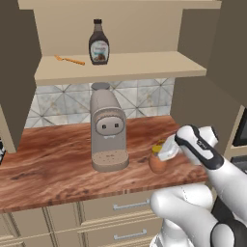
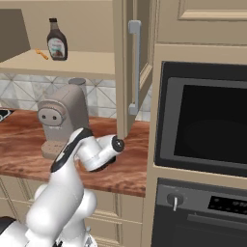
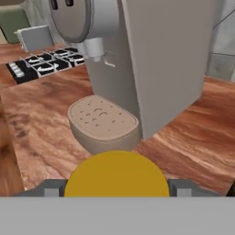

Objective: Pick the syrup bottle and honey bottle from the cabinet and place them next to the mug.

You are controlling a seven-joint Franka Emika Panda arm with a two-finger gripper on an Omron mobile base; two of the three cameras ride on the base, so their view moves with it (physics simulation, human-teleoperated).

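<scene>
The honey bottle (image 1: 157, 163), a squat orange jar with a yellow lid (image 3: 117, 176), sits low at the wooden counter (image 1: 53, 164), right of the grey coffee machine (image 1: 108, 130). My gripper (image 1: 163, 153) comes at it from the right and is shut on it, its fingers (image 3: 182, 187) pressing both sides of the lid. Up on the open cabinet's shelf (image 1: 144, 65) the tall dark syrup bottle (image 1: 99, 43) (image 2: 57, 41) stands upright. The mug is out of view.
A thin orange stick (image 1: 70, 60) lies on the shelf left of the syrup bottle. A cabinet door (image 2: 134, 67) hangs open beside a built-in oven (image 2: 202, 120). A stove top (image 3: 46, 64) lies past the coffee machine. Drawers (image 1: 116, 207) run under the counter.
</scene>
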